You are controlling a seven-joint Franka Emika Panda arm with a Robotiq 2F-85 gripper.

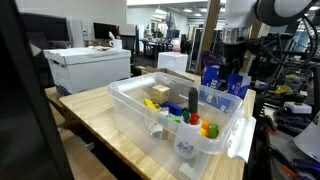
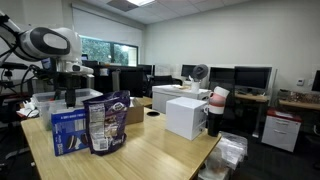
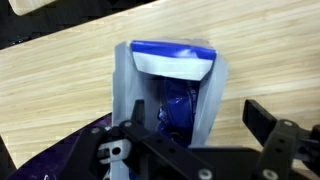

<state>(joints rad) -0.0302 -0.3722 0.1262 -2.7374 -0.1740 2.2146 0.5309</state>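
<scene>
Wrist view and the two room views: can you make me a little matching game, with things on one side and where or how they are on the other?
Things:
1. clear plastic bin
2. blue box
3. fingers

Place or state:
a. open, gripping nothing
b. holds small colourful toys
c. stands beside a dark snack bag

Pairs: 1-b, 2-c, 3-a.
</scene>
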